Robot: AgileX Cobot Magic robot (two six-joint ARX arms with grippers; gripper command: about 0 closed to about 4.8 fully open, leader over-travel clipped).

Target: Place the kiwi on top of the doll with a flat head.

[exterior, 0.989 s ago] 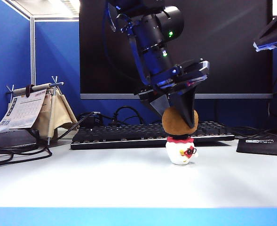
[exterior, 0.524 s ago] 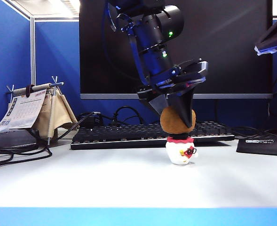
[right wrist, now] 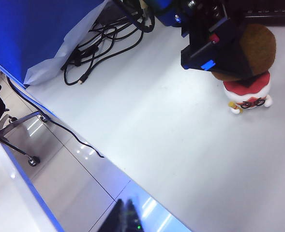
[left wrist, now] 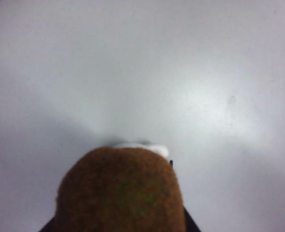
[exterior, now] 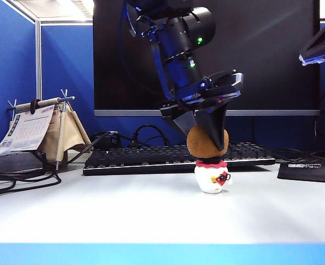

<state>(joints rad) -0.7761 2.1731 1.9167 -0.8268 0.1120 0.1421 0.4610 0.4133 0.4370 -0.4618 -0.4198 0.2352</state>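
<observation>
One kiwi, one doll with a flat head, and two grippers, of which only one shows its jaws clearly. The kiwi sits directly above the doll, its underside meeting the flat black top; in the exterior view it looks nearly round, its long axis lying roughly level, from 9 to 3 o'clock (the tilt cannot be read more finely). The left gripper points steeply down, its dark fingers closed against the fruit's sides at a partial opening, so the kiwi is held. In the left wrist view the kiwi fills the foreground and only a sliver of the doll's white body shows beyond it. The right wrist view shows the doll upright with its glasses toward the table edge, the kiwi above its red rim; the right gripper appears only as a dark sliver, and it is fully closed, holding nothing. On the table, at the doll's 12 o'clock, lies one keyboard; one monitor stands behind; one desk calendar and loose cables sit toward 9 o'clock, well apart.
</observation>
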